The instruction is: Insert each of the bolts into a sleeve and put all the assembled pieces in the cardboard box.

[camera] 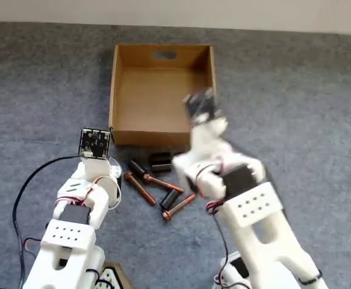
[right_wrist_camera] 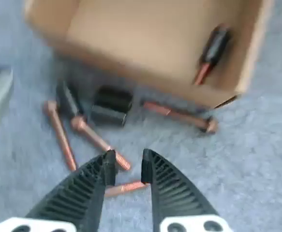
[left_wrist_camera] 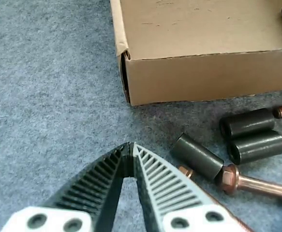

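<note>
The cardboard box lies open at the back of the carpet. One assembled bolt-and-sleeve piece rests inside it by a side wall. Loose copper bolts and black sleeves are scattered in front of the box. My left gripper is shut and empty, low over the carpet just short of the box's front left corner, with a sleeve and a bolt beside it. My right gripper is open and empty, hovering near the box's front right corner, above the loose bolts.
Grey carpet stretches out on both sides of the box. Two black sleeves lie side by side just in front of the box's front wall. A cable trails from the left arm.
</note>
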`<move>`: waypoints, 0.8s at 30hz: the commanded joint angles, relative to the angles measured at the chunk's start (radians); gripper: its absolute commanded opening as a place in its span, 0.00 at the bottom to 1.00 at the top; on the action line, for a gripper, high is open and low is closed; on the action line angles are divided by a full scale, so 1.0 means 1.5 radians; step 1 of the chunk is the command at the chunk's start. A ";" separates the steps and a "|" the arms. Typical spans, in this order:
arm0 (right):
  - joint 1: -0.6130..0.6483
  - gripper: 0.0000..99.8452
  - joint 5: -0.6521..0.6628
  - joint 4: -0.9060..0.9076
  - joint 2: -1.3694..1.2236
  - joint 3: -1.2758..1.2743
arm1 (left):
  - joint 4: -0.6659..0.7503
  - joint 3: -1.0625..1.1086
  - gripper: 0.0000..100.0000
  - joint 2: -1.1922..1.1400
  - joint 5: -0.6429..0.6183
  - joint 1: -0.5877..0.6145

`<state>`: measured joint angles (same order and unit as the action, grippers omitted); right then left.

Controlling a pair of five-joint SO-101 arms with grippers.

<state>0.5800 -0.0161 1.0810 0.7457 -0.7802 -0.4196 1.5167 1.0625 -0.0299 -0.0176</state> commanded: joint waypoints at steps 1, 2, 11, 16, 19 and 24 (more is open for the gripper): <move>0.067 0.10 0.034 -0.041 0.022 -0.058 | 0.010 -0.010 0.03 0.005 -0.003 0.025; 0.084 0.10 0.041 -0.047 0.022 -0.066 | 0.008 -0.014 0.03 0.005 -0.004 0.032; 0.142 0.21 0.049 -0.103 -0.009 -0.140 | 0.009 -0.014 0.03 0.005 -0.004 0.038; 0.144 0.21 0.083 -0.112 -0.093 -0.135 | 0.005 -0.016 0.03 0.005 -0.004 0.041; 0.154 0.21 0.100 -0.140 -0.142 -0.135 | 0.006 -0.017 0.03 0.005 -0.004 0.061; 0.159 0.21 0.099 -0.166 -0.184 -0.135 | 0.009 -0.017 0.03 0.005 -0.004 0.067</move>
<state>0.8071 0.1189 0.8554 0.4864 -0.9920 -0.4196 1.5167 1.0625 -0.0299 0.0713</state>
